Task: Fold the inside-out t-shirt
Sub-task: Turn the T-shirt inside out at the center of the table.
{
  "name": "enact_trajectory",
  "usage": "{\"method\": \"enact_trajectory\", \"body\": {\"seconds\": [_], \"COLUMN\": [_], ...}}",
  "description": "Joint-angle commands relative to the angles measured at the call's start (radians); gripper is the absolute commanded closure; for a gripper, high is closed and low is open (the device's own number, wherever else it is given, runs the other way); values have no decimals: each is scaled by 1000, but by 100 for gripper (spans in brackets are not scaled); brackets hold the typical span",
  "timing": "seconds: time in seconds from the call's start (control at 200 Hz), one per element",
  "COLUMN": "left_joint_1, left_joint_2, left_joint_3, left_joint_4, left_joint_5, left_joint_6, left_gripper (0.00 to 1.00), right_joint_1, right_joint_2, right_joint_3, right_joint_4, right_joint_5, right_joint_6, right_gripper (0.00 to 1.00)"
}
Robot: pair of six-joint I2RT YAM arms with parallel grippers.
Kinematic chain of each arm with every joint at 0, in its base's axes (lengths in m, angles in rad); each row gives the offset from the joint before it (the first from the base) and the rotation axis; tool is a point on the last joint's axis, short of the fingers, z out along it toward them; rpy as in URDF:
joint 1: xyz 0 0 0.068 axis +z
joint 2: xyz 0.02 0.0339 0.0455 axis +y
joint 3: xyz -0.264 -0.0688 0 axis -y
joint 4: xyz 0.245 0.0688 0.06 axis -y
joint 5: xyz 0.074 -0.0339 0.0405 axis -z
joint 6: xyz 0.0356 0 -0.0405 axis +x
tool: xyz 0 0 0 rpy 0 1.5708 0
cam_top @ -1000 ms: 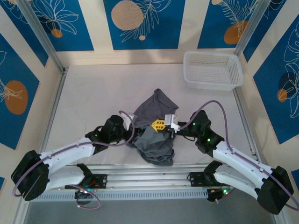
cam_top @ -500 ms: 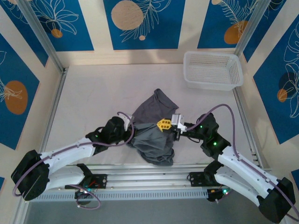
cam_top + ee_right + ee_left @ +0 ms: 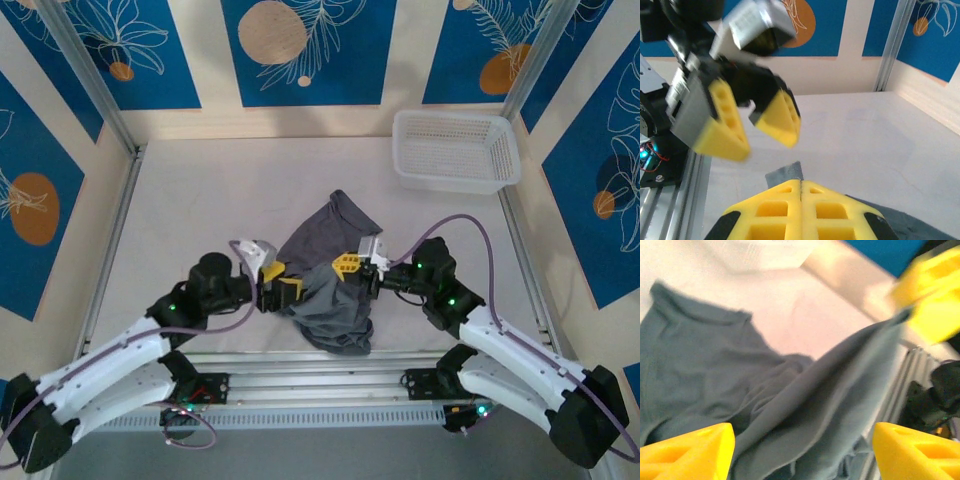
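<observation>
Right claw (image 3: 348, 264) pinches the t-shirt (image 3: 330, 310) — left claw (image 3: 287, 290) spread, just beside.

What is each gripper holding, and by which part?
The right gripper pinches the t-shirt by a raised edge; the left gripper is open and holds nothing.

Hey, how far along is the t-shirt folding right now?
Nothing looks folded: the t-shirt lies crumpled mid-table. In hand: the right gripper is shut on a lifted edge of cloth, the left gripper open beside the heap. Left: spread it flat, then fold.
</observation>
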Motion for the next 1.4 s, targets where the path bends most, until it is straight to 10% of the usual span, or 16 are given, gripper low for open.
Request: {"method": "enact_trajectory", "body": {"seconds": [0.0, 0.35, 0.495, 0.605, 0.755, 0.85, 1.395], "left_joint_1": [3, 0, 1, 0, 0, 0, 0], "left_joint_2": [-53, 301, 355, 338, 280, 266, 284], "left_joint_3": [32, 181, 195, 181, 154, 152, 144], "left_joint_4": [-21, 133, 151, 166, 158, 143, 153], "left_joint_5": [122, 264, 240, 269, 236, 231, 223], "left_joint_6": [107, 150, 138, 126, 135, 143, 124], "left_gripper": [27, 32, 100, 100, 100, 100, 100], "right_joint_1": [9, 52, 59, 59, 53, 47, 104], "right_joint_2": [4, 14, 10, 1, -15, 0, 80], "right_joint_3": [47, 95, 113, 116, 134, 165, 168], "right_joint_4": [-3, -32, -62, -109, -234, -302, -96], "right_joint_5": [-16, -26, -6, 6, -48, -72, -170], "right_joint_6": [39, 75, 85, 69, -29, -77, -91], "right_gripper": [100, 100, 100, 100, 57, 47, 49]}}
